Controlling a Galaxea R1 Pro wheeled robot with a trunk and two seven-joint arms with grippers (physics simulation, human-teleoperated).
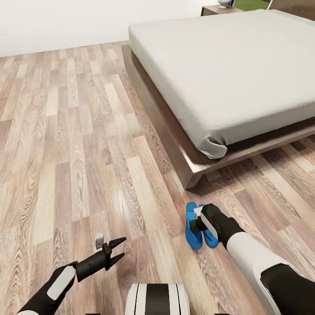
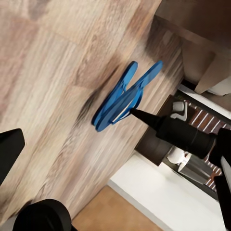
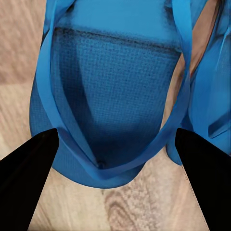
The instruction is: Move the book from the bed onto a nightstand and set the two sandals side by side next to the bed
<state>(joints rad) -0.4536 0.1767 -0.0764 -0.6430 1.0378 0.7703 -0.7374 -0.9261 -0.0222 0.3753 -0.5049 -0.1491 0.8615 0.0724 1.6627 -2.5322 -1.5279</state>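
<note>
Two blue sandals [image 1: 199,227] are seen on the wood-plank floor [image 1: 65,144], just off the near corner of the bed [image 1: 227,74] frame. They lie side by side and touching; in the left wrist view the pair [image 2: 122,98] is seen edge-on, the soles partly overlapped.

The right arm is reached forward and down from the lower right of the head view, white forearm and black wrist angled toward the sandals. The right gripper [image 1: 197,218] is held directly over the pair. In the right wrist view its two black fingers [image 3: 29,168] are spread wide, one on each side of the nearer sandal [image 3: 110,96], the toe strap and sole lying between them. Nothing is clamped; contact with the sandal cannot be confirmed.

The left arm is bent low at the lower left of the head view, forearm pointed forward and toward the robot's right. The left gripper [image 1: 117,250] is held above bare floor, well apart from the sandals, fingers parted, nothing between them.

The bed is set across the upper right of the head view, a bare light-grey mattress on a dark wood platform. At its far corner, part of a nightstand [image 1: 214,9] is visible against the white wall [image 1: 65,22], with a small pale object on top, too small to identify.
</note>
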